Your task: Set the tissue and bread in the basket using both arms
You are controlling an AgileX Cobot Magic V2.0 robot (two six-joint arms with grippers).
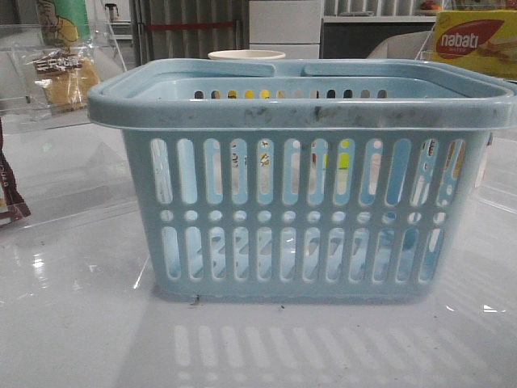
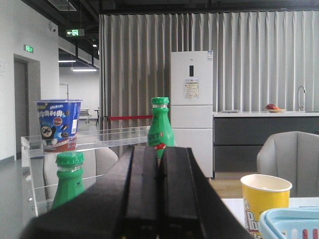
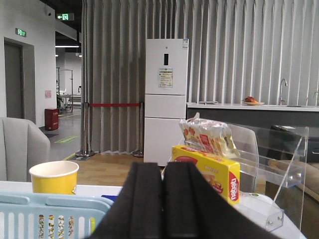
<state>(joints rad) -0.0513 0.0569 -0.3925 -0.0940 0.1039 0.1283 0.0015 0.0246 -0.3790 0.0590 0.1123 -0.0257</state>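
Observation:
The light-blue basket (image 1: pixel 299 186) stands at the middle of the table and fills most of the front view. Its rim also shows in the left wrist view (image 2: pixel 291 223) and in the right wrist view (image 3: pixel 50 206). The bread (image 1: pixel 69 77), yellow-brown in a clear bag with a dark label, lies on a clear shelf at the back left. The tissue lies on the nabati box. My left gripper (image 2: pixel 159 148) is shut and empty, held above the table. My right gripper (image 3: pixel 163 164) is shut and empty too. Neither gripper shows in the front view.
A brown-red packet (image 1: pixel 10 198) sits at the left edge. A yellow paper cup (image 1: pixel 246 55) stands behind the basket. A yellow-red nabati box (image 1: pixel 472 40) is at the back right, with the printed tissue pack (image 3: pixel 207 135) on it. Green bottles (image 2: pixel 160 128) and a blue cup (image 2: pixel 58 124) stand on a clear rack.

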